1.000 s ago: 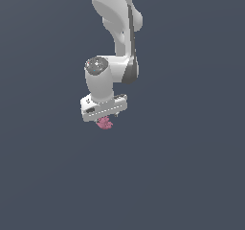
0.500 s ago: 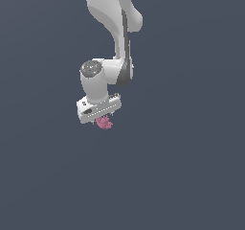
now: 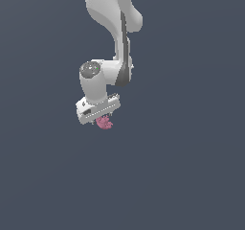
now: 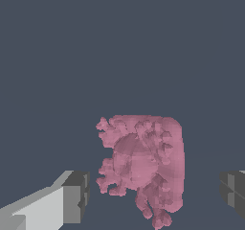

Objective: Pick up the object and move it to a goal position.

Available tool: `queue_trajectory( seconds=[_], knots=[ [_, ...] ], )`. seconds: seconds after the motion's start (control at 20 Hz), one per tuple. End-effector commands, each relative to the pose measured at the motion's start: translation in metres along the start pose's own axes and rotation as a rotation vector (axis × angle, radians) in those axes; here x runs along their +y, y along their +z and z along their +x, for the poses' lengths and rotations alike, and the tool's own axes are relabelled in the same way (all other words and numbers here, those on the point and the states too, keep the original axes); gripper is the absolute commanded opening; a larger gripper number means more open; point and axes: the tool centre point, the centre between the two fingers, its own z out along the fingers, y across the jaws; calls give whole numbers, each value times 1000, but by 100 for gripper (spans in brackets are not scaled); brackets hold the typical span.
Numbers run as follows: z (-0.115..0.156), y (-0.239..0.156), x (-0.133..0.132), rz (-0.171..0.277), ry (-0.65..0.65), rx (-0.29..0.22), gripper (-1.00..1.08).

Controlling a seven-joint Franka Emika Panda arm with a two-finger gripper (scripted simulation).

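The object [image 3: 105, 123] is a small pink lump with knobbly bumps, seen just under the white hand in the exterior view. In the wrist view the object [image 4: 143, 162] lies between the two fingers. My gripper [image 3: 101, 119] is open above it. In the wrist view my gripper [image 4: 155, 195] has one grey pad close to one side of the object, and the other pad stands clearly apart from the other side. The near pad does not touch it. The object's underside is hidden.
The white arm [image 3: 112, 13] comes down from the top of the exterior view. A plain dark grey-blue ground [image 3: 191, 176] fills everything else. No other object or goal marker shows.
The hand has shifted a little towards the exterior view's left and dropped slightly, still above the object. The object has stayed in nearly the same place.
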Motion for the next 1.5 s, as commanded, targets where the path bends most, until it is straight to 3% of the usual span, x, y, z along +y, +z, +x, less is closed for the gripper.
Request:
queue_trajectory(
  seconds=[0.0, 0.7, 0.75, 1.45],
  knots=[
    [0, 4, 0, 0, 0, 0, 100],
    [-1, 49, 0, 0, -4, 0, 100],
    [-1, 49, 0, 0, -4, 0, -100],
    [6, 47, -5, -1, -7, 2, -100]
  ],
)
